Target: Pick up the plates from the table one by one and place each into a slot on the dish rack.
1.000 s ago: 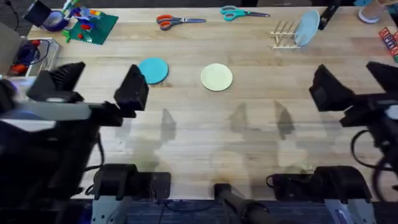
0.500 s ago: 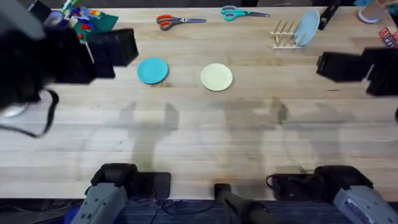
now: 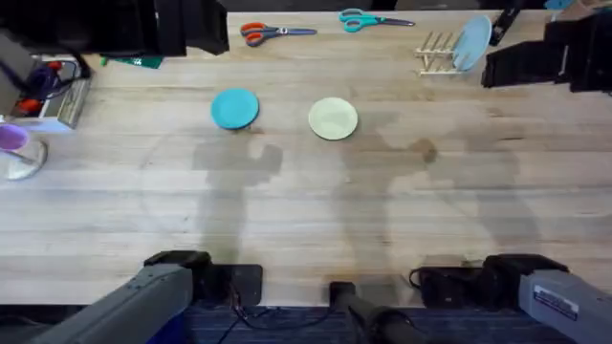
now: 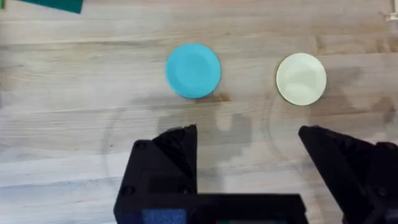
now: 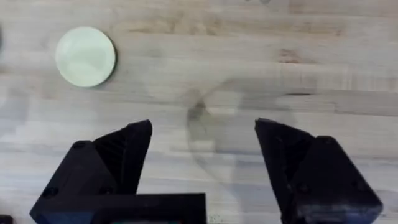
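The small round turquoise plastic plate point(image 3: 235, 108) lies flat on the large light wooden plank table point(image 3: 306, 210), left of centre and toward the far side. The small round pale yellow plastic plate point(image 3: 334, 118) lies flat just to its right, apart from it, with bare wood between the two. Neither plate touches a gripper. The small light-wood dish rack with upright dowel pegs point(image 3: 436, 53) stands at the far right of the table, well apart from both plates; a pale grey-blue round plate point(image 3: 472, 44) stands on edge at the rack's right end, leaning among the pegs. The slots to its left hold nothing. The left gripper point(image 4: 249, 149) hangs above the table with its black fingers spread wide apart and nothing between them; in its wrist view the turquoise plate point(image 4: 193, 70) and the pale yellow plate point(image 4: 301, 78) both lie beyond the fingertips. The right gripper point(image 5: 202, 146) likewise hangs over bare wood with its black fingers wide apart and empty, the pale yellow plate point(image 5: 85, 56) lying off to one side of it. Along the far edge lie red-handled scissors point(image 3: 275, 32) and teal-handled scissors point(image 3: 371, 19), side by side. At the far left edge stands a clear cup with a purple inside point(image 3: 15, 151).
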`<state>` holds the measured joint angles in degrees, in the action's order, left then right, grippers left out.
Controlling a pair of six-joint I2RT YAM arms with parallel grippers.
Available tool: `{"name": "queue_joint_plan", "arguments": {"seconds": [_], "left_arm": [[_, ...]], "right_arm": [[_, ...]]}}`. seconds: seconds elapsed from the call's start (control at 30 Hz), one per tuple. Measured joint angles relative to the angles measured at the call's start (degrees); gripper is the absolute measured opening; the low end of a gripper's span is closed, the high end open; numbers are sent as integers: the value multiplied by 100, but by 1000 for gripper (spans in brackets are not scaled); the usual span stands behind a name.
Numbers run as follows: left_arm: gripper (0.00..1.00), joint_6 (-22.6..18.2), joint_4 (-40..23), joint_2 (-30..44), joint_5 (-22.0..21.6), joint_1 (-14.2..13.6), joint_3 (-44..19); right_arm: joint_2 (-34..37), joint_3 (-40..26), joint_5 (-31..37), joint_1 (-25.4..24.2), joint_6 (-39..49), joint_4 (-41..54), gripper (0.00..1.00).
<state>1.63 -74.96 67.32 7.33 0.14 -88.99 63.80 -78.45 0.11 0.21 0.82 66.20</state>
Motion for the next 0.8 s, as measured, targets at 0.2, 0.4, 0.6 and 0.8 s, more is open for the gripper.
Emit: {"name": "queue_joint_plan", "arguments": {"seconds": [0.2, 0.4, 0.6, 0.8], "left_arm": [[993, 19, -31, 327, 47, 0, -99], [781, 48, -44, 344, 62, 0, -101], [51, 39, -46, 344, 66, 0, -101], [42, 48, -48, 344, 184, 0, -101]], "right_arm": [[242, -94, 4, 0, 212, 89, 994], [244, -101, 4, 0, 267, 30, 994], [244, -101, 4, 0, 269, 26, 995], [244, -101, 4, 0, 269, 19, 994]]}}
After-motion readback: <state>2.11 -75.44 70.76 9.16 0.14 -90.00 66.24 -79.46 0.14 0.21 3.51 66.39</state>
